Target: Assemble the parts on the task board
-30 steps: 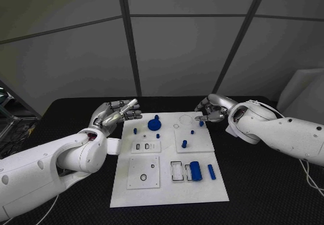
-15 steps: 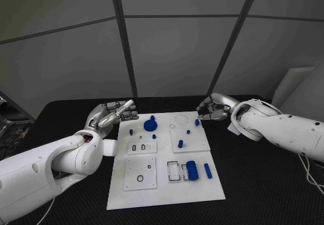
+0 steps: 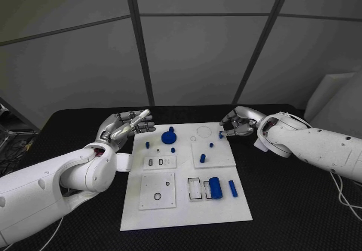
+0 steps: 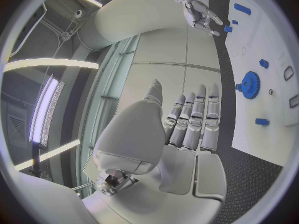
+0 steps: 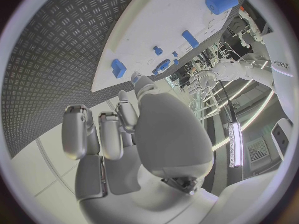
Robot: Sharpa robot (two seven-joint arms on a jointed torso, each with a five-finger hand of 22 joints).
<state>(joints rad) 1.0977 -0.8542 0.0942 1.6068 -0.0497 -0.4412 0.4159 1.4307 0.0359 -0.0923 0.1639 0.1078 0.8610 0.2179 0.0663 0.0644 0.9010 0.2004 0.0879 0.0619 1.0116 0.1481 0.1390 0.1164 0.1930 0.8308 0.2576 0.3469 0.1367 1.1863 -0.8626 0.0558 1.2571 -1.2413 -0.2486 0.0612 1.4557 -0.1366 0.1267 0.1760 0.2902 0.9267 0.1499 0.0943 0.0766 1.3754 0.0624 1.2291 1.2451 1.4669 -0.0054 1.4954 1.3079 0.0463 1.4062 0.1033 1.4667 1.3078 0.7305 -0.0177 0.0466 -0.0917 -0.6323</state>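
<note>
A: What lies on the bench (image 3: 286,209)?

B: A black bench with a fine bumpy weave, and on it a flat white task board (image 3: 226,214), smooth and rectangular. Small blue parts sit on the board: a round toothed gear (image 3: 169,138), a thick cylinder (image 3: 216,188) lying on its side, a slim bar (image 3: 232,189) beside it, and several short pegs near the far end.

A: And the robot hands?

B: Two, silver and jointed, on white arms. The left robot hand (image 3: 125,125) hovers just off the board's far left corner, fingers straight and apart, holding nothing. The right robot hand (image 3: 237,124) is at the far right edge, fingers curled down beside a small blue peg (image 3: 221,135); I cannot tell whether it grips it.

A: Do the wrist cameras add anything?

B: The left wrist view shows the gear's teeth (image 4: 249,84) clearly.
</note>
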